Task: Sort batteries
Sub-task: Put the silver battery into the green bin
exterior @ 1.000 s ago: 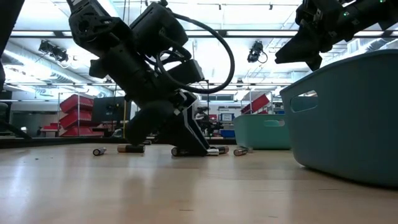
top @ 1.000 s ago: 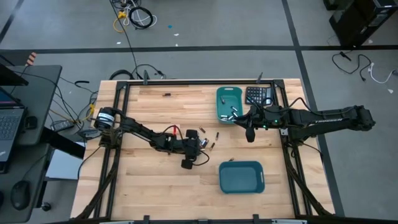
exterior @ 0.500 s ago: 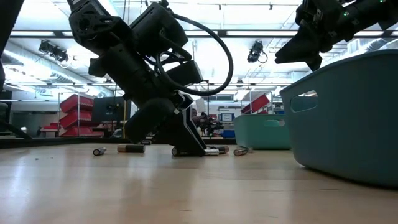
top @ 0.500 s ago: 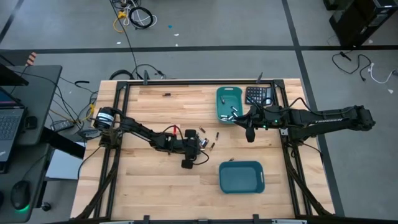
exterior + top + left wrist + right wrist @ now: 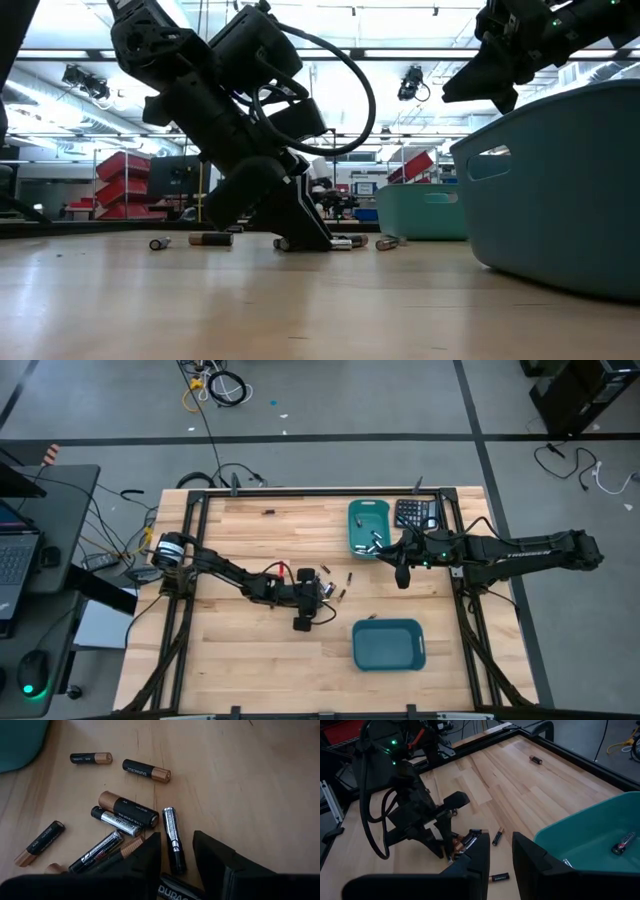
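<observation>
Currently left end effector [image 5: 177, 851] is down on the wooden counter [image 5: 250, 650], fingers narrowly parted astride a black-and-silver cylindrical battery [image 5: 172, 839] in the loose pile; right end effector [image 5: 401, 575] hovers by the far teal plastic bin [image 5: 368, 528], gap narrow, empty.

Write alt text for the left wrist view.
The left gripper straddles a silver-and-black battery lying on the wooden table, fingers open on either side. More loose batteries are scattered beyond, with a teal bin at the corner.

Batteries [image 5: 146, 770]: black with copper ends, or black and silver. Bins [image 5: 388, 644]: teal. Table [image 5: 250, 650]: light wood grain, black frame. Arms: dark.
</observation>
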